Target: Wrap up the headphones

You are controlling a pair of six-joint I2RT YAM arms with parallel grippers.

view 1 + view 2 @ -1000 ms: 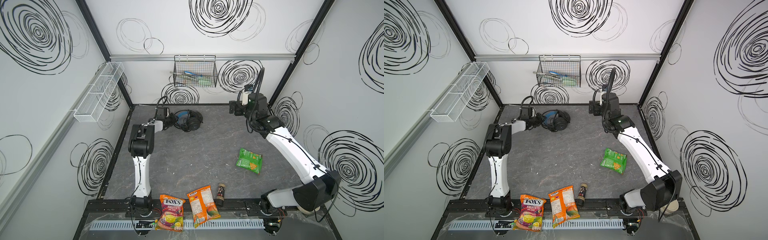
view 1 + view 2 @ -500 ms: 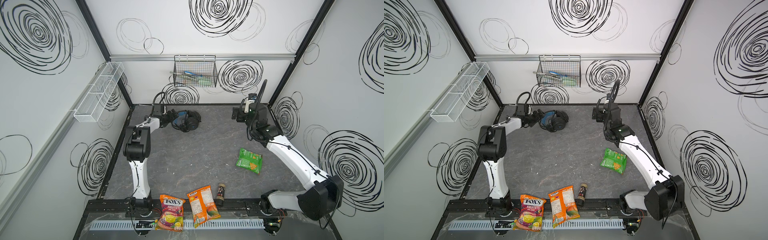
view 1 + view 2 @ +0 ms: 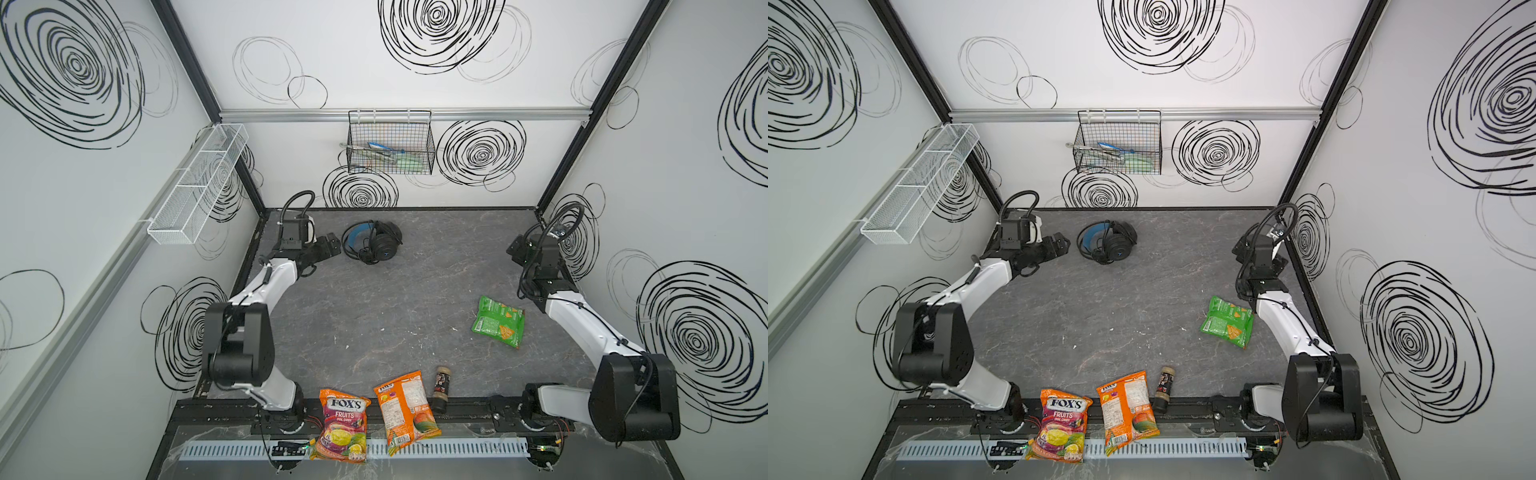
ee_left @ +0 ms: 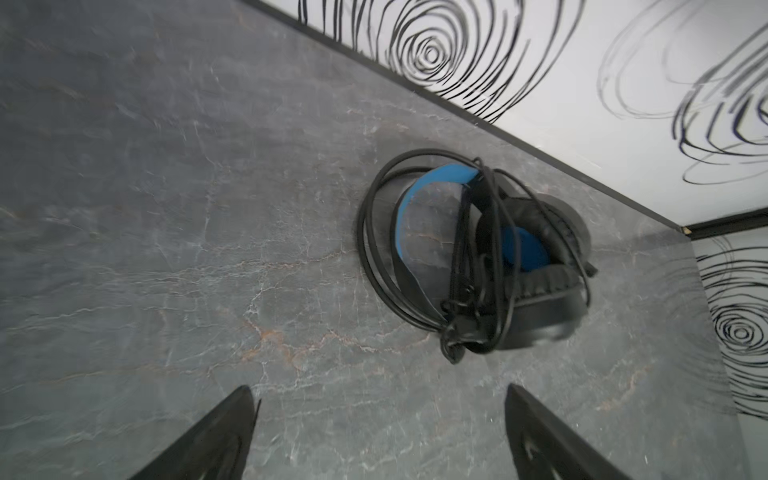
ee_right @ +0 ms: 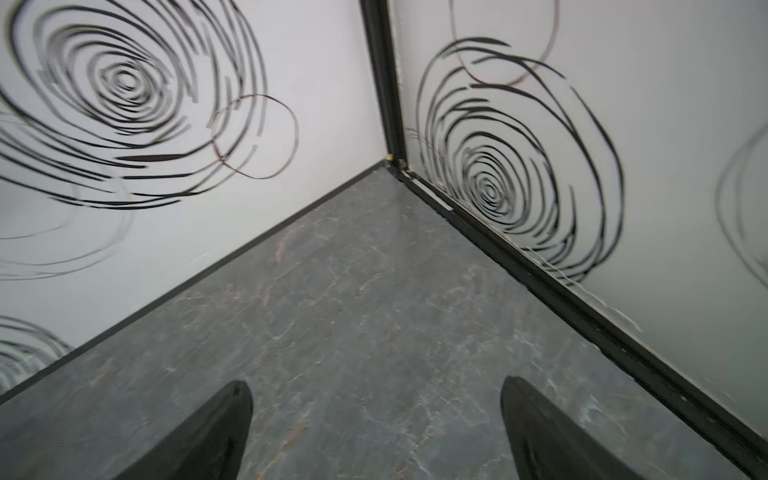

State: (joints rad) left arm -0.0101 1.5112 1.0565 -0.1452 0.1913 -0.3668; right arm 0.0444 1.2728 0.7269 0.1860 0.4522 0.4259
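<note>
Grey marbled tabletop (image 3: 395, 299) is sitting inside a white booth with black swirl walls. The headphones (image 3: 372, 245) (image 4: 478, 257) are lying on their side near the tabletop's back edge, left of centre, with the blue headband turned toward the left gripper (image 3: 331, 244) (image 4: 379, 388). The cable (image 4: 365, 232) is lying in loops around the headband and across the cup, with a small bunch gathering beside the cup.

Change: a second ago the left gripper was pressing in at the headband, now it is sitting just beside the headphones, apart from them, jaws spread wide and gripping nothing. Reading this as a let-go after a wrap pass. The winding is looking mostly done, though loose.

The right gripper (image 3: 515, 249) (image 5: 376, 384) is also gaping wide and empty. It is pulling off from the back middle toward the back right corner, well apart from the headphones. Green snack bag (image 3: 498, 322) is lying near the right edge, untouched.
</note>
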